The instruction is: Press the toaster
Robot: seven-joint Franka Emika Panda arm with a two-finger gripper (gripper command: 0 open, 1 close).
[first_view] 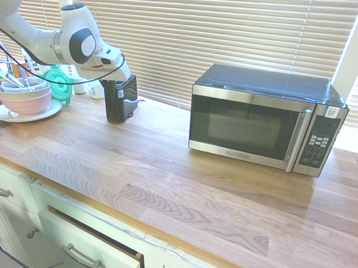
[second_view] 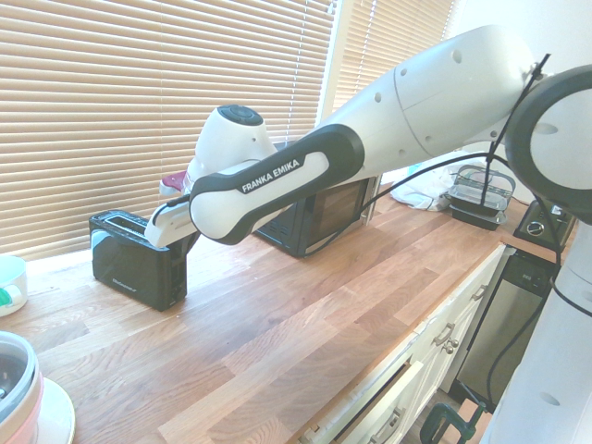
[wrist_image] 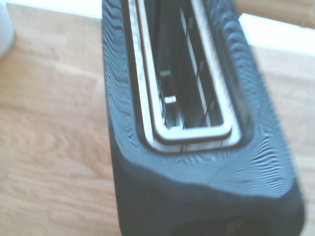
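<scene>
The toaster (first_view: pixel 122 99) is a small glossy black box with a silver-rimmed slot top, standing on the wooden counter near the blinds. From the other side the toaster (second_view: pixel 129 259) shows lengthwise. My gripper (second_view: pixel 176 239) is shut and sits low over the toaster's end that faces the room, with the white hand (first_view: pixel 113 70) directly above that end. Whether it touches the lever is hidden by the hand. The wrist view looks straight down into the toaster (wrist_image: pixel 197 162) and its open slot from very close.
A large black-and-steel microwave (first_view: pixel 265 119) stands further along the counter. Stacked bowls on a plate (first_view: pixel 24 99), a green item (first_view: pixel 57 83) and a white mug (first_view: pixel 95 90) crowd the other end. A drawer (first_view: pixel 93 243) below the counter edge is slightly open.
</scene>
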